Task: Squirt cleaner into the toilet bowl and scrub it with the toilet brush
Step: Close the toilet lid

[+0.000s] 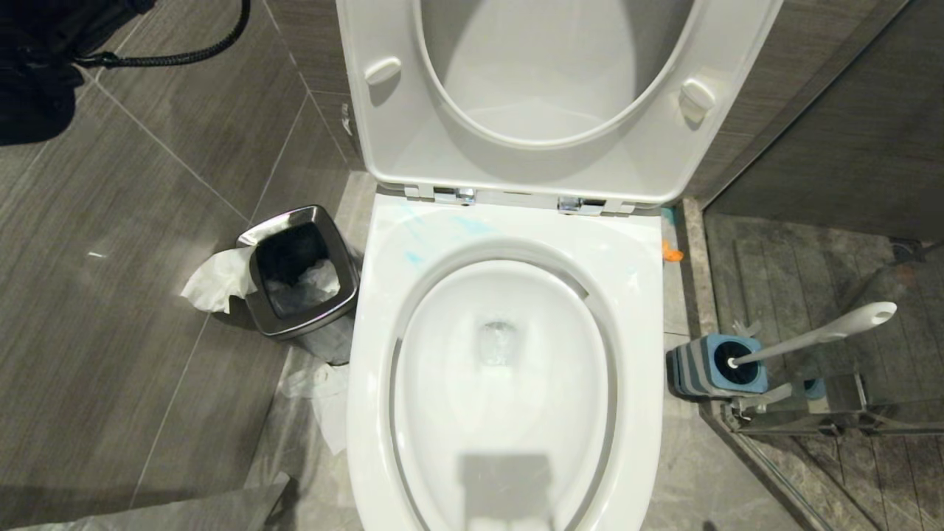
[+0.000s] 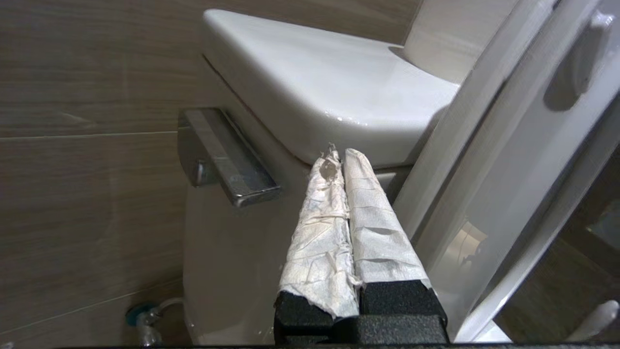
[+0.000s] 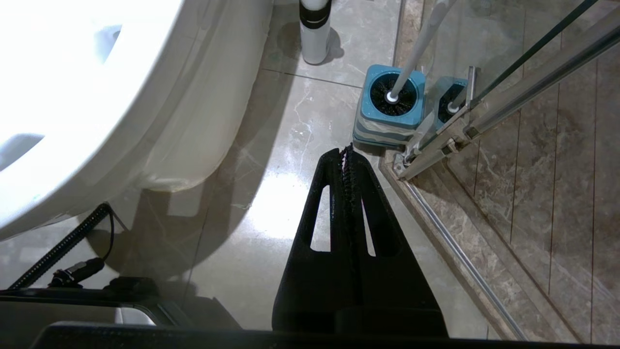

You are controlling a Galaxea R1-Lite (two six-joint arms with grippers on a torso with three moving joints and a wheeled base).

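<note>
The white toilet bowl [image 1: 369, 383] stands open with its seat and lid raised [image 1: 398, 125]. Pale blue smears of cleaner [image 1: 417, 236] lie on the back left of the rim. The toilet brush [image 1: 818, 335] leans in its blue-and-grey striped base [image 1: 697, 365] on the floor to the right of the bowl. My left gripper [image 2: 341, 152] is shut and empty, its fingers wrapped in white paper, pointing at the cistern [image 2: 329, 77] just beside the chrome flush lever [image 2: 227, 160]. My right gripper [image 3: 346, 150] is shut and empty, hanging over the floor near the brush base [image 3: 387, 121].
A square steel bin [image 1: 299, 273] with tissue hanging out stands left of the bowl, with more paper [image 1: 328, 402] on the floor. A glass shower door and its metal rail [image 3: 450, 131] run right beside the brush base. A white cylinder with a black band [image 3: 315, 29] stands on the floor.
</note>
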